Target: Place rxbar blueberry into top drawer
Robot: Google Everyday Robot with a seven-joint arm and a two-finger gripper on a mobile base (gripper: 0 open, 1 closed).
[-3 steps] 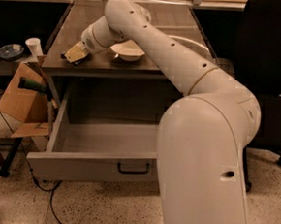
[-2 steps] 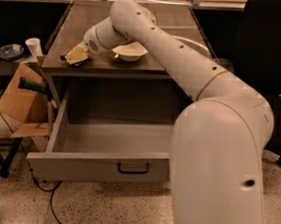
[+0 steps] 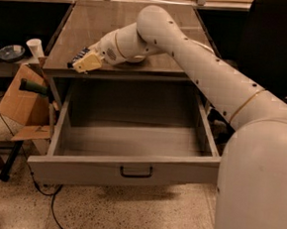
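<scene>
Brown worktop (image 3: pixel 95 28) at 12 o'clock. We log the gripper (image 3: pixel 79 61) at its front edge, fingers (image 3: pixel 92 62) clamped on rxbar blueberry (image 3: pixel 79 56). Carry step underway; top drawer (image 3: pixel 189 170) stands open at 6 o'clock. Next: descend inside, release.

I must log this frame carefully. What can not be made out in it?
Camera view:
- Bar: only a dark edge shows; the gripper, over the table at its front left edge, covers the rest.
- Drawer: right front corner hidden by the robot's body.
- Middle of the table: hidden by the arm.
</scene>
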